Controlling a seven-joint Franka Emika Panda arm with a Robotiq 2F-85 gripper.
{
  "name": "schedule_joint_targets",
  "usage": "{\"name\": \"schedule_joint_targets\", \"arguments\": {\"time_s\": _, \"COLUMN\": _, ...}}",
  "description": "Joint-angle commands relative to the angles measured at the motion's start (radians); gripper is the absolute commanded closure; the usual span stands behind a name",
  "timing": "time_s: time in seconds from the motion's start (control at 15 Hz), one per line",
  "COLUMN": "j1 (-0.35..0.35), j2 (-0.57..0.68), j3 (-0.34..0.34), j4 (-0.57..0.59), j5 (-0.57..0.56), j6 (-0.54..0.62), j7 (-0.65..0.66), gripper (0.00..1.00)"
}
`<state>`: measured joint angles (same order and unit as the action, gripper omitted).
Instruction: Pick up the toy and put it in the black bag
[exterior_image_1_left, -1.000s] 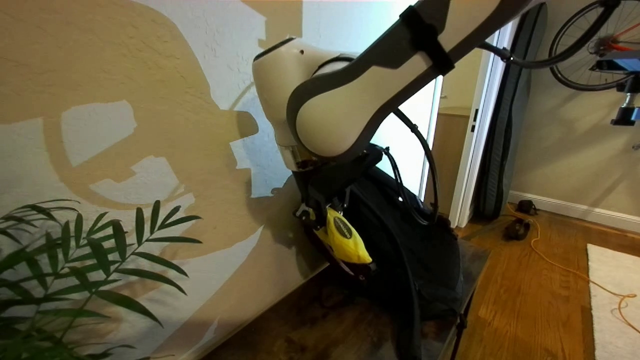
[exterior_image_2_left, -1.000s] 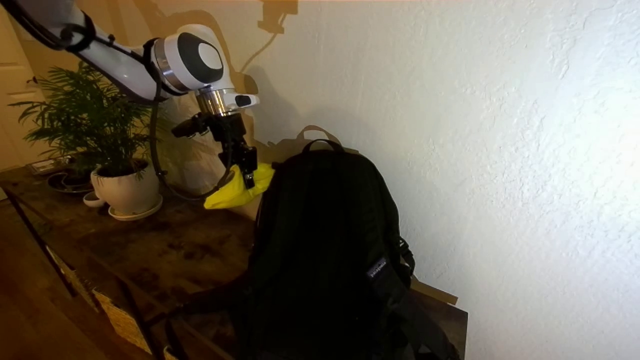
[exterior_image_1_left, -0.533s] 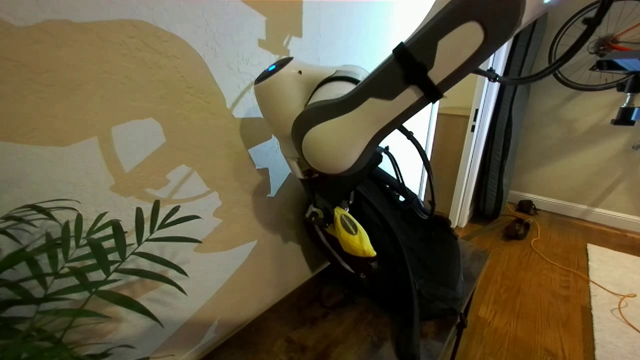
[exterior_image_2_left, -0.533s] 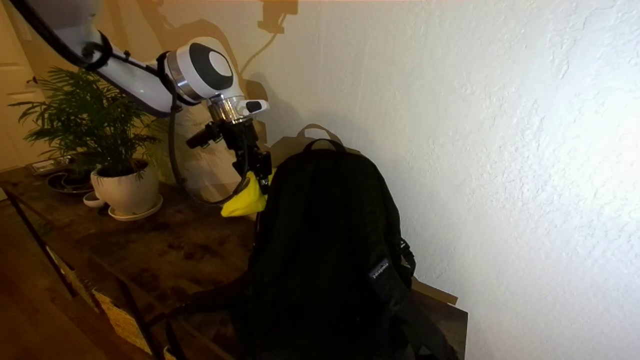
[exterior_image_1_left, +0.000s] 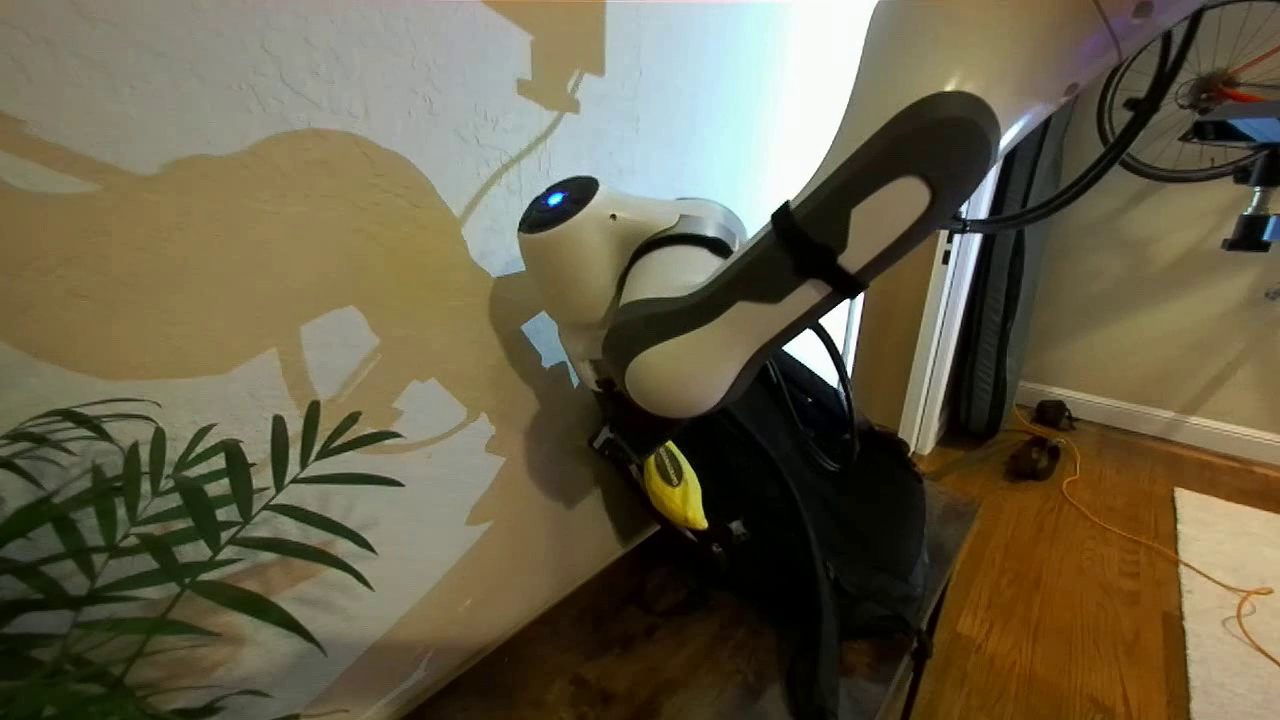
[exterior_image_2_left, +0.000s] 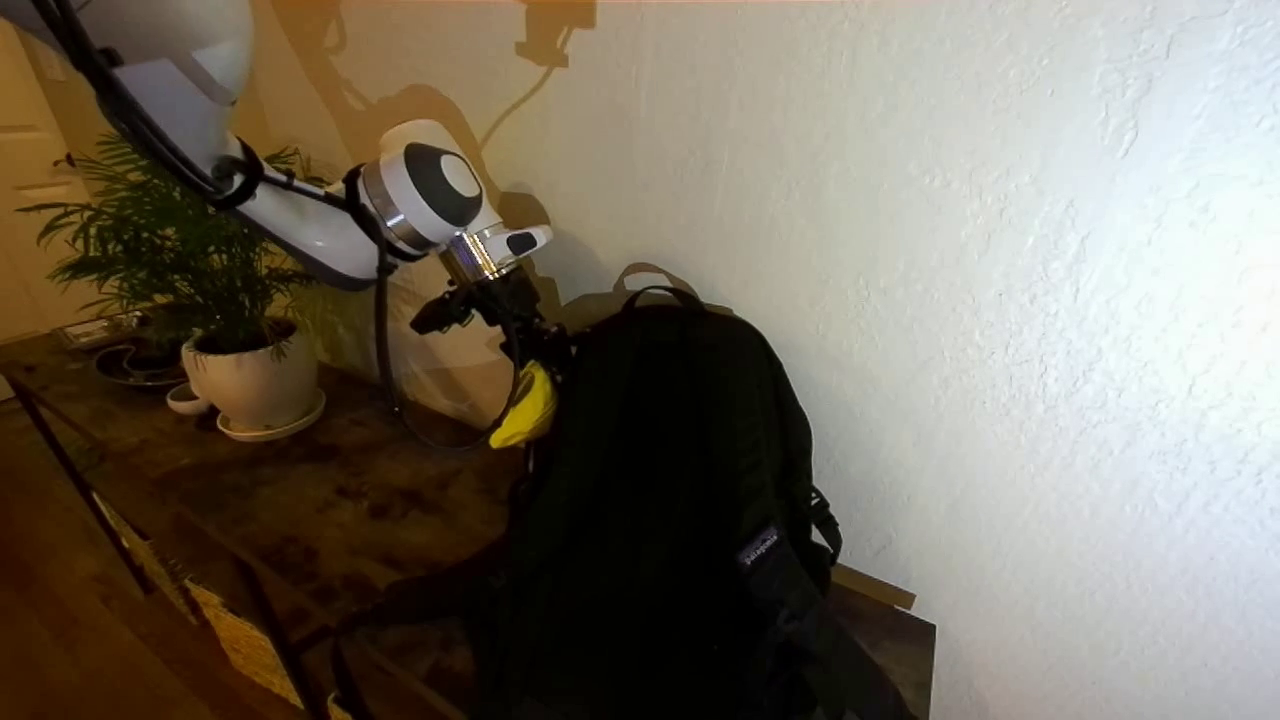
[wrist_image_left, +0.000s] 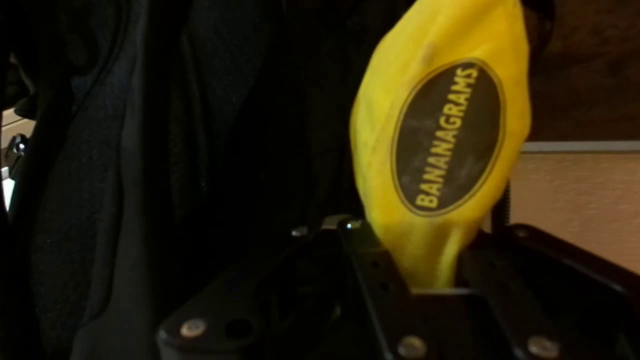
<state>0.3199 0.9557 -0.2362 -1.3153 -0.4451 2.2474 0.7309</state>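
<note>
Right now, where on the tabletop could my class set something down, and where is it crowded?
In an exterior view, bare wood of the tabletop lies between the saucer under the plant pot and the black bag. It is crowded at the bag's side, where the gripper holds the toy, and beside the plant pot, where a small white bowl sits.

In an exterior view, see the bag (exterior_image_2_left: 660, 500) on the table (exterior_image_2_left: 330, 490), before the wall (exterior_image_2_left: 1000, 300). From the bag, find a plant (exterior_image_2_left: 190, 265) in a pot (exterior_image_2_left: 250, 385) between nine and ten o'clock, well apart, on a saucer (exterior_image_2_left: 270, 432); just beside, at the pot's eight o'clock, note a cup (exterior_image_2_left: 187, 402). In an exterior view, find the toy (exterior_image_1_left: 675, 487) before the bag, at nine o'clock from its middle; in the wrist view, in the gripper (wrist_image_left: 425, 240), pointing toward twelve o'clock.
</note>
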Motion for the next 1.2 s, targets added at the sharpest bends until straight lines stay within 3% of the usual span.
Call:
{"name": "schedule_joint_targets", "arguments": {"time_s": 0.0, "j1": 0.053, "j2": 0.026, "j3": -0.082, "j4": 0.011, "j5": -0.091, "j6": 0.062, "j7": 0.099, "gripper": 0.91}}
{"name": "schedule_joint_targets", "arguments": {"time_s": 0.53, "j1": 0.138, "j2": 0.066, "j3": -0.159, "j4": -0.012, "j5": -0.345, "j6": 0.074, "j7": 0.319, "gripper": 0.91}}
{"name": "schedule_joint_targets", "arguments": {"time_s": 1.13, "j1": 0.115, "j2": 0.091, "j3": -0.126, "j4": -0.01, "j5": -0.649, "j6": 0.02, "j7": 0.548, "gripper": 0.91}}
